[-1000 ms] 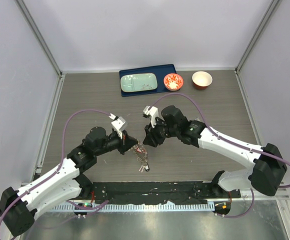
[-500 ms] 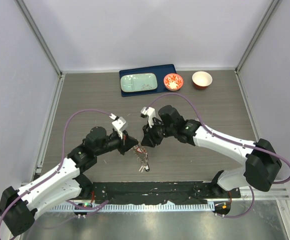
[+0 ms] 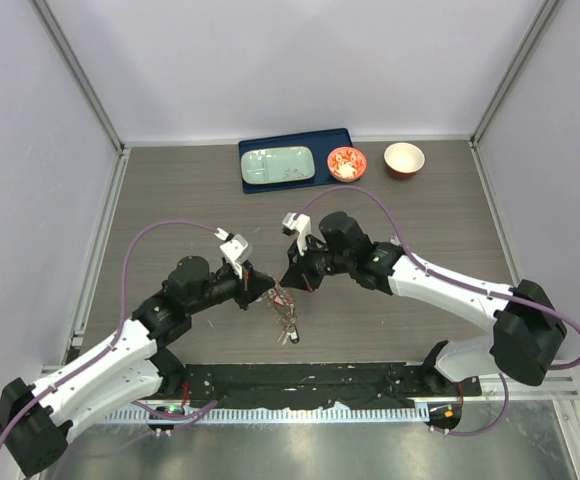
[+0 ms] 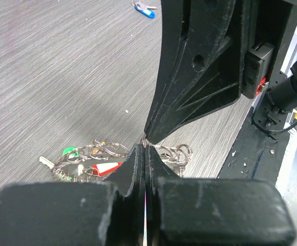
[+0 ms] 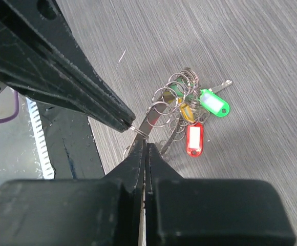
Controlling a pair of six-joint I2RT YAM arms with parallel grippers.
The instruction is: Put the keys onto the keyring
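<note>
Blue tray (image 3: 332, 138) holding pale green dish (image 3: 278, 165), left hand (image 4: 144, 149) and right hand (image 5: 144, 146) clamped on keyring (image 5: 149, 119)

Pale lilac walls (image 3: 270, 60) enclose grey woodgrain table (image 3: 170, 190)

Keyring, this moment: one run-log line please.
left fingers: shut on keyring | right fingers: shut on keyring | keys: green, red tags bunched below | blue-tagged key: apart on table
</note>
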